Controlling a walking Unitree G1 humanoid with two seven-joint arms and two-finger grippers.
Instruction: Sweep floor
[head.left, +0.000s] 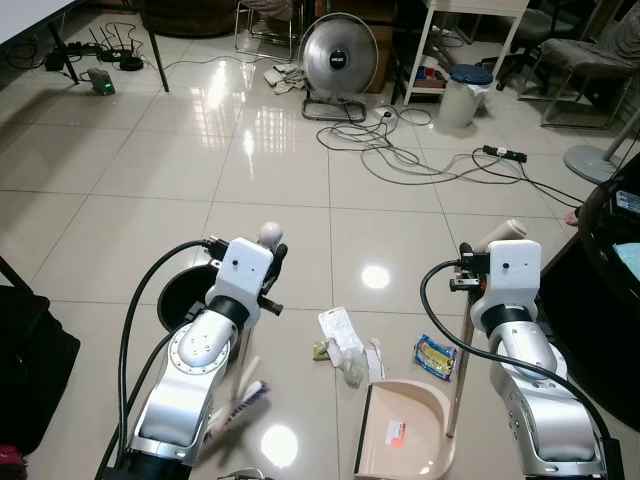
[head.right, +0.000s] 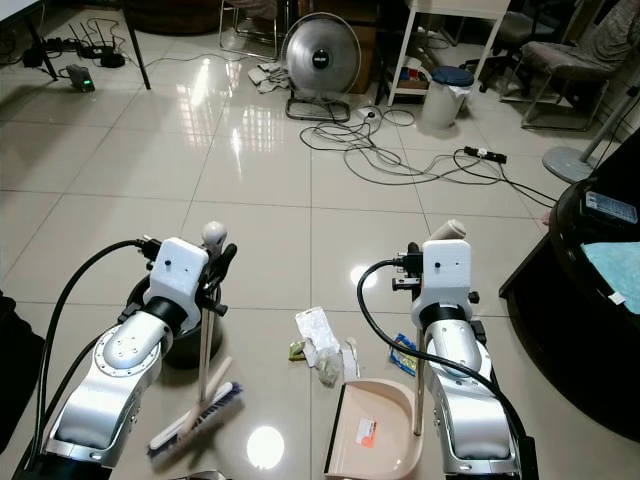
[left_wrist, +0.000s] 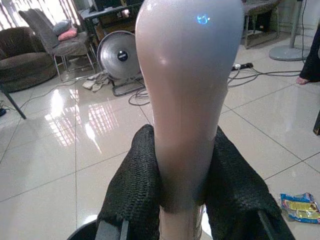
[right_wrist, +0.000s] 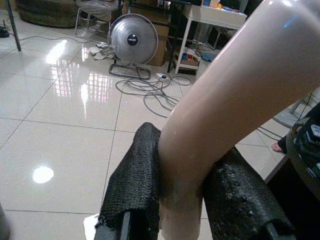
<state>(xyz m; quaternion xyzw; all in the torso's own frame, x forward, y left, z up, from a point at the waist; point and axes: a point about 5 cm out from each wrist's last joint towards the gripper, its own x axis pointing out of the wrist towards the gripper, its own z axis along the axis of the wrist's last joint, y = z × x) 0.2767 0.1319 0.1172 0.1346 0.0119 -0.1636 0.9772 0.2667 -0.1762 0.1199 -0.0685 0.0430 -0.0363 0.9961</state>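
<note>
Left eye view: the pink dustpan (head.left: 403, 432) sits on the tiled floor (head.left: 150, 180), its tray holding no litter and its near edge cut off. A white wrapper (head.left: 340, 330), crumpled scraps (head.left: 352, 368) and a blue-yellow packet (head.left: 434, 352) lie just beyond its far side.

Right eye view: the broom (head.right: 196, 412) has its bristles on the floor by a dark round object (head.right: 180, 340), half hidden by the left arm.

Left wrist view: the left end effector (left_wrist: 182, 197) is clamped on the broom's handle.

Right wrist view: the right end effector (right_wrist: 185, 192) is closed around the dustpan's handle.
</note>
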